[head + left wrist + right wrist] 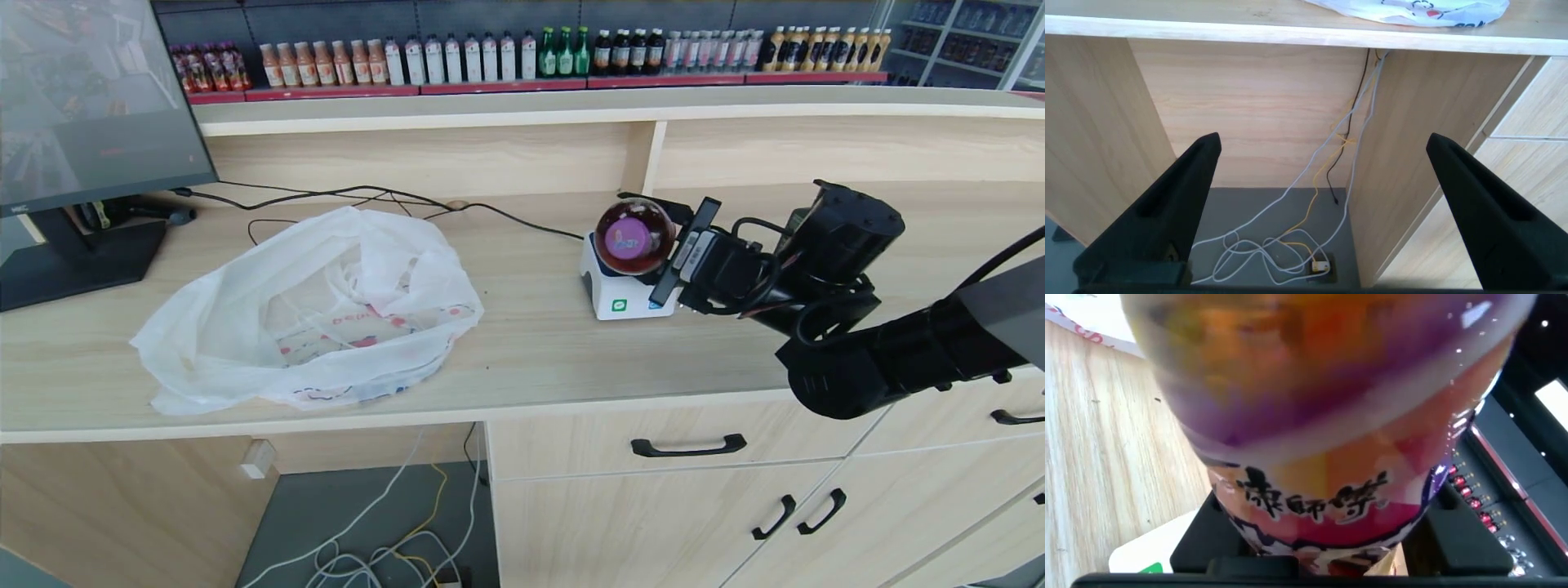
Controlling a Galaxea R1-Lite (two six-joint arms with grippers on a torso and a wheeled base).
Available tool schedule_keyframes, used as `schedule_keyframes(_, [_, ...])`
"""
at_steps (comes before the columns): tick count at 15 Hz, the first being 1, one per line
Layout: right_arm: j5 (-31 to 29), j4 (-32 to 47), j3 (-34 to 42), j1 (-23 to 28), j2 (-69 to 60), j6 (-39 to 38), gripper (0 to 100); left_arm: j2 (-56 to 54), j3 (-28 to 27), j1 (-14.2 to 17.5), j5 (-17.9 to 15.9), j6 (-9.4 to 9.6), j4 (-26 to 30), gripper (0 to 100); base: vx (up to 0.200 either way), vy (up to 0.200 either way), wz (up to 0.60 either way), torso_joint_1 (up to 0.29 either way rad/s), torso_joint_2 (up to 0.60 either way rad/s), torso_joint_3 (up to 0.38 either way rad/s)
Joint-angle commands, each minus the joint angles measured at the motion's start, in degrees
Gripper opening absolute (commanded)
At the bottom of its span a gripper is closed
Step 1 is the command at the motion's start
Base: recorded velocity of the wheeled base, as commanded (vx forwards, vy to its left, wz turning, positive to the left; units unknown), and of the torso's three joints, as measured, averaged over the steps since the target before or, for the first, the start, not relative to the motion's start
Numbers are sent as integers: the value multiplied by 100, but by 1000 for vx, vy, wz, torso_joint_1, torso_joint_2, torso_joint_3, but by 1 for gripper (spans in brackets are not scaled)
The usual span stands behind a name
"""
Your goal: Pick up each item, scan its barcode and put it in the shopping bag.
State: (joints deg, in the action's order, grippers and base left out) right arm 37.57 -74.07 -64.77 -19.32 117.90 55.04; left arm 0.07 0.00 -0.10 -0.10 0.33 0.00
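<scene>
My right gripper [665, 245] is shut on a dark drink bottle with a purple label [634, 235], holding it upright just above the white barcode scanner [619, 298] on the counter. Close up in the right wrist view, the bottle [1323, 433] hangs over the scanner's black window [1196, 539]. The white plastic shopping bag [314, 314] lies open on the counter, well left of the scanner. My left gripper [1319, 208] hangs open below the counter edge, facing the cable recess, with the bag's edge [1413, 10] above it.
A monitor on a black stand [82, 106] occupies the counter's back left, with black cables [367, 196] trailing behind the bag. A raised shelf [571, 102] runs along the back. Drawers with black handles [688, 447] sit below; loose cables [1290, 237] lie on the floor.
</scene>
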Motion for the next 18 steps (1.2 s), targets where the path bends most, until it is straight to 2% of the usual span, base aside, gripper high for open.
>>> schedule_keyframes(1, [-4, 7, -1, -1, 14, -2, 0, 1, 0, 1, 1, 2, 0, 100, 0, 0, 0, 0, 0, 0])
schedule_keyframes(18, [-13, -20, 17, -230, 32, -2, 0, 1, 0, 1, 1, 2, 0, 100, 0, 0, 0, 0, 0, 0])
